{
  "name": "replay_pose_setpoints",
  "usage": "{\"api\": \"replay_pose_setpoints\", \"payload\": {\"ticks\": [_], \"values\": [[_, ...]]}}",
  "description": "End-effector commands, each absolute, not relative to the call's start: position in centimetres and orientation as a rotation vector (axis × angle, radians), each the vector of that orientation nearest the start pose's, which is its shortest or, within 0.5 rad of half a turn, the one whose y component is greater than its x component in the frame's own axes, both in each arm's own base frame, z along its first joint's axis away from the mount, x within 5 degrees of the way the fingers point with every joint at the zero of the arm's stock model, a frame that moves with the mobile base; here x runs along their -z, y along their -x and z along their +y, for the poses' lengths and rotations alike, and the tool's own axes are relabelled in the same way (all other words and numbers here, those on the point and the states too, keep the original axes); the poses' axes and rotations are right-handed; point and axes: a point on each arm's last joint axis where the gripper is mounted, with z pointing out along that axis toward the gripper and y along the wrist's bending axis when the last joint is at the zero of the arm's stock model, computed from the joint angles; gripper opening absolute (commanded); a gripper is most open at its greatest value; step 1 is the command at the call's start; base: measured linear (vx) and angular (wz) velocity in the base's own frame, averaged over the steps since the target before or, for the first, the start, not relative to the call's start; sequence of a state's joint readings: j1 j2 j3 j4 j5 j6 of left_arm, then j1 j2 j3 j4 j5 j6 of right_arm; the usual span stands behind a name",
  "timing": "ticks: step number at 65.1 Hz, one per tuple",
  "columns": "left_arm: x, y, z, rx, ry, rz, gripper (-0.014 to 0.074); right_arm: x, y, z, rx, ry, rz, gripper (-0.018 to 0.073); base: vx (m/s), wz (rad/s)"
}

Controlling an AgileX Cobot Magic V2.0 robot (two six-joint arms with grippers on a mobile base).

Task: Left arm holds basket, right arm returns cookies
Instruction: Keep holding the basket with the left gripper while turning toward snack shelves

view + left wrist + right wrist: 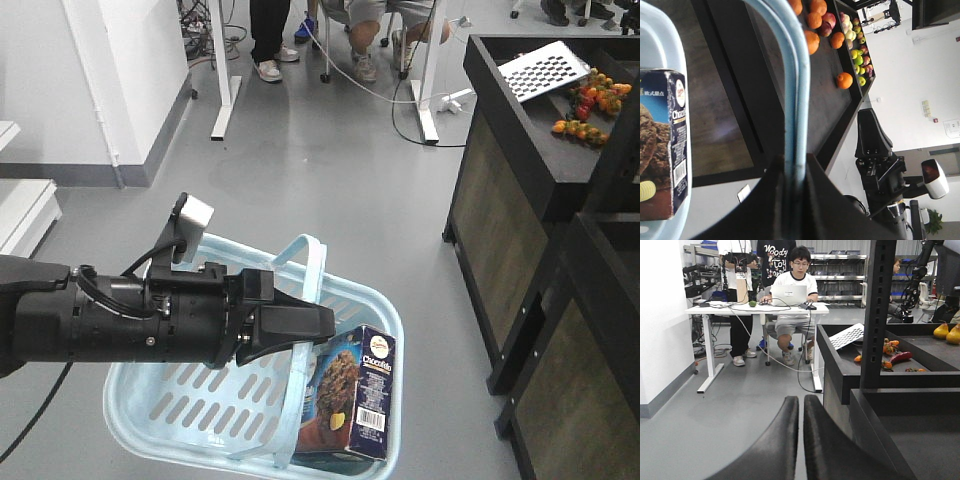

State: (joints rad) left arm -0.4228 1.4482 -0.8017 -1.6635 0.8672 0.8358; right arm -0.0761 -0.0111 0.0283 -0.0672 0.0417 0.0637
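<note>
The light blue basket [170,405] hangs over the grey floor by its hoop handle [303,250]. My left gripper [312,324] is shut on that handle; in the left wrist view the handle [795,75] runs straight down between the black jaws of the left gripper [796,169]. The navy cookies box [352,390] stands upright in the basket's right end, and in the left wrist view the cookies [662,145] lean against the basket wall [670,40]. My right gripper [801,400] is shut on nothing, facing open floor. The right arm [880,165] stays apart from the basket.
A dark shelf unit [510,170] stands to the right, carrying a checkered board [545,68] and fruit [590,105]. Its black post [877,315] is close to my right gripper. A white desk [755,310] with a seated person [792,285] and cables lies ahead, and a white wall [60,80] is on the left.
</note>
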Motion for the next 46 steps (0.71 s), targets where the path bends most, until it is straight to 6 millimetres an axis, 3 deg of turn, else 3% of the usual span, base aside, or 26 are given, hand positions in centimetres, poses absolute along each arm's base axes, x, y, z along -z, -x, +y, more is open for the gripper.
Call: {"api": "replay_pose_setpoints", "payload": {"ticks": [1,46], "values": [[-29.73,-22.55,-18.0,1.772,-0.095,2.124,-0.0003,-20.18,-5.6,-0.42,0.077,-0.044,1.474,-0.0006,0.34,-0.04],[-29.72,-22.56,-18.0,1.771,-0.094,2.124,-0.0003,-20.18,-5.6,-0.42,0.077,-0.044,1.474,-0.0006,0.34,0.12]]}}
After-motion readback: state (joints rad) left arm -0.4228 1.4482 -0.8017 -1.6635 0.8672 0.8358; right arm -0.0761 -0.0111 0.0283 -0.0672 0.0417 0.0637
